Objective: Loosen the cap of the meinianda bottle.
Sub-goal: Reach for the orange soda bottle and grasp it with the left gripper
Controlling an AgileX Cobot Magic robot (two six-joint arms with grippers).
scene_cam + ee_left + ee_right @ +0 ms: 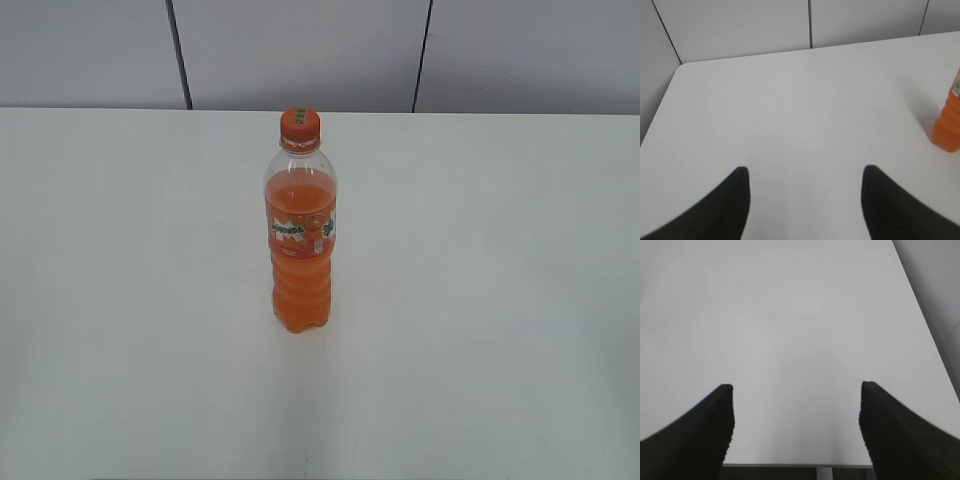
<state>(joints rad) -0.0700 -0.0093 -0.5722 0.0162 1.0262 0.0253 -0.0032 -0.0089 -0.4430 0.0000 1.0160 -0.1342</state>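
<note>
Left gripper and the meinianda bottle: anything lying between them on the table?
No. In the left wrist view only bare white table separates the open left gripper from the meinianda bottle at the right edge.

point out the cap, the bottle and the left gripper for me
cap (299, 122), exterior view, on its ribbed side
meinianda bottle (300, 233), exterior view, on the label band
left gripper (805, 172), left wrist view, midway between its open fingertips

You are facing a bare test bench, likely a lab. A plain white rectangular table (120, 300) stands ahead of both hands, backed by grey seamed wall panels (300, 50).
</note>
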